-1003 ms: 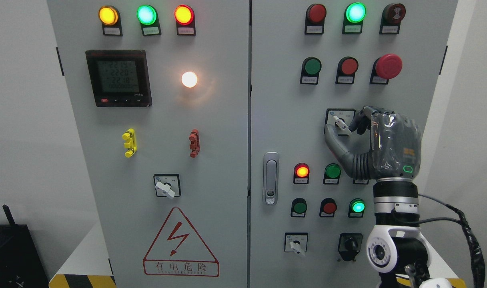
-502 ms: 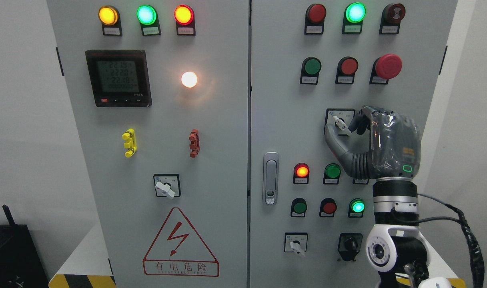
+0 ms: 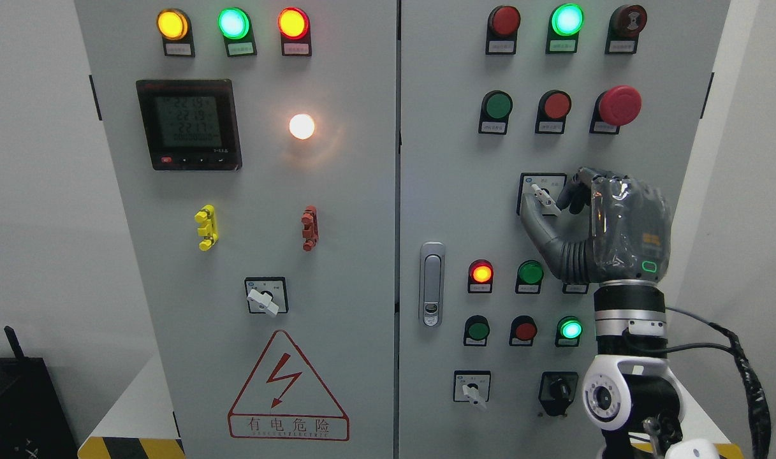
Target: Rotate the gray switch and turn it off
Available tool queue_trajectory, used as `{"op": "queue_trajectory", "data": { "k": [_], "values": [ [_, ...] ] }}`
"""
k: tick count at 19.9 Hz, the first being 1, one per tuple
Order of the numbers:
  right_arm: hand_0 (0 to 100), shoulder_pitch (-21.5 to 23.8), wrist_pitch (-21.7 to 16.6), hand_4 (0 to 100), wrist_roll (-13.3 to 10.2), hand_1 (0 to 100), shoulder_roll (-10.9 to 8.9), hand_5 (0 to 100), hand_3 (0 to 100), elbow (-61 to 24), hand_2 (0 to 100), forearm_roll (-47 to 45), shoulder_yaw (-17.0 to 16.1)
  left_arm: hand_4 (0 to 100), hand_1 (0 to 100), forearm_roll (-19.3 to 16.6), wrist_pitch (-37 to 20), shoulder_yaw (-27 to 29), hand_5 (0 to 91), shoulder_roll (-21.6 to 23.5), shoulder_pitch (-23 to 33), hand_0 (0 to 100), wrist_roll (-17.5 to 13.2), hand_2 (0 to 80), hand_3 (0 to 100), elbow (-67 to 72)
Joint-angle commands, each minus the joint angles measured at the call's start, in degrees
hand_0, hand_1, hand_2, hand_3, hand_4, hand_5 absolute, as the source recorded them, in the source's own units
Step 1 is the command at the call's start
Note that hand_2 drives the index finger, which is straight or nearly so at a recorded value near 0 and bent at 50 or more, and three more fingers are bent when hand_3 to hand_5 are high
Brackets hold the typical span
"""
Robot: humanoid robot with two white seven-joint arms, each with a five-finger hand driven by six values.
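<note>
The gray switch [image 3: 543, 195] is sitting on the right door of the cabinet [image 3: 451, 159], diagonally below the red mushroom button [image 3: 619, 105] and to its left, in a small square plate. Its lever is pointing up and to the left, away from the button. It is a small rigid knob fixed to the panel, so it is probably going to turn stiffly, click by click, and not lift or bend; its smooth narrow lever looks likely to slip from a loose pinch. The best hold is across the two flat sides of the lever, close to its hub.

The right hand [image 3: 607, 233] is reaching up to the switch below and to the left of the mushroom button. Its thumb is lying under the lever and the dark fingers [image 3: 576, 191] are curling in from the right side, narrowed around it. They are appearing to pinch the lever, though the contact itself is hard to confirm from this angle.

The hand is covering the right part of the switch plate, so any markings there are hidden, and the small print on the plate is too fine to read. The palm is also hiding part of a label further below the mushroom button. The left hand is not showing anywhere.
</note>
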Motion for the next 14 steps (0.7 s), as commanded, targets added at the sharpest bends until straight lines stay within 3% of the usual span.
{"op": "queue_trajectory", "data": {
  "k": [1,14],
  "values": [
    [32,-0.1,0.0,78,0.0,33,-1.83,89,82,0.3,69,-0.1,0.0,0,39,0.0,0.0,1.8,0.0,0.0,0.0,12,0.0,0.0,0,0.0],
    [41,-0.3,0.0,78,0.9,32,-1.75,90,82,0.8,70,-0.1,0.6,0,39,0.0,0.0,1.8,0.0,0.0,0.0,12,0.0,0.0,0,0.0]
  ]
}}
